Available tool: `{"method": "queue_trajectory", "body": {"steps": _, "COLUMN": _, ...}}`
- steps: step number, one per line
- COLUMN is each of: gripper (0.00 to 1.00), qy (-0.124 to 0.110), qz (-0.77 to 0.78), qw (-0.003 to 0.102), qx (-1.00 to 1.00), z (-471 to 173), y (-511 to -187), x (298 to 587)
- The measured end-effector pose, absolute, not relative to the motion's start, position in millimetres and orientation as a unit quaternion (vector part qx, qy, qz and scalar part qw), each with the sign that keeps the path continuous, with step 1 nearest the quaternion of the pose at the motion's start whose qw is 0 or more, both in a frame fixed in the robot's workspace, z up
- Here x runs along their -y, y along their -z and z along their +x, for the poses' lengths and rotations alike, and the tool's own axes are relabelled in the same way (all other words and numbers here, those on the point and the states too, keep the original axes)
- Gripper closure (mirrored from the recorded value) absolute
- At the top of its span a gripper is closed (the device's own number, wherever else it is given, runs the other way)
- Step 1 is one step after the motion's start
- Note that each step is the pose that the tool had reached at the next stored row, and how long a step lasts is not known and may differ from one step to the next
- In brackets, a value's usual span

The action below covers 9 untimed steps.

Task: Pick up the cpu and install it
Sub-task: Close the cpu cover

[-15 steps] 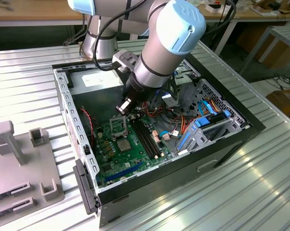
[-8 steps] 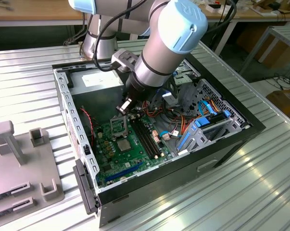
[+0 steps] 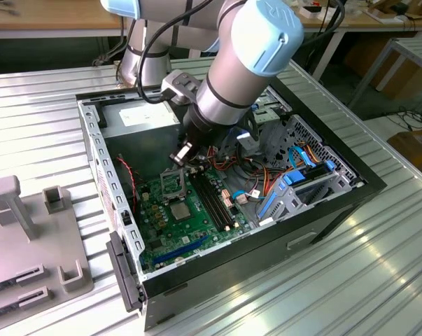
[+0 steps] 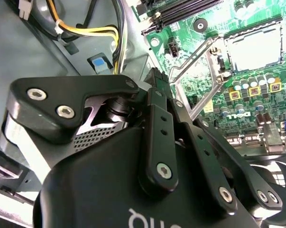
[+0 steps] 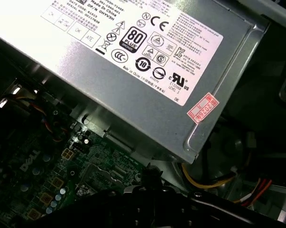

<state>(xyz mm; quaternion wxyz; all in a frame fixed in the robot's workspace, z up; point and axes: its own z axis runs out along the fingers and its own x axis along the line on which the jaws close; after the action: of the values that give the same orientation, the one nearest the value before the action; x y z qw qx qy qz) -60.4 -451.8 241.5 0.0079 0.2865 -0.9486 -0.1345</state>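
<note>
— Tool point(image 3: 183, 155) first: where do you have it in the exterior view?

— Your black tool hangs at the end of the grey and pale-blue arm point(image 3: 238, 63), down inside the open black computer case point(image 3: 315, 217) on the ribbed metal table point(image 3: 50, 105). It sits low over the green circuit board point(image 3: 170, 222), just beside the black square-framed socket point(image 3: 172, 183).

— Clenched or released?

— You cannot tell from here; the tool's own body hides its tip.

— And the second wrist view?

— You look past the tool's black linkage at the socket, with its thin metal retaining frame point(image 4: 195, 71) swung up. A pale square face point(image 4: 254, 45) lies within the socket; I cannot tell whether that is the cpu or bare contacts.

— First wrist view?

— You see the silver sheet-metal power supply box point(image 5: 133, 95) with labels, the green board below it, and yellow and red wires point(image 5: 209, 180) near its corner.
</note>
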Motion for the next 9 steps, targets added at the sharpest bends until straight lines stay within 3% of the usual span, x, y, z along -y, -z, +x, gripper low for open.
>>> {"method": "queue_trajectory", "body": {"steps": 9, "gripper": 0.89, "qy": 0.134, "qz": 0.303, "qw": 0.01, "qx": 0.943, "z": -60.4, "y": -244.9, "x": 451.8}}
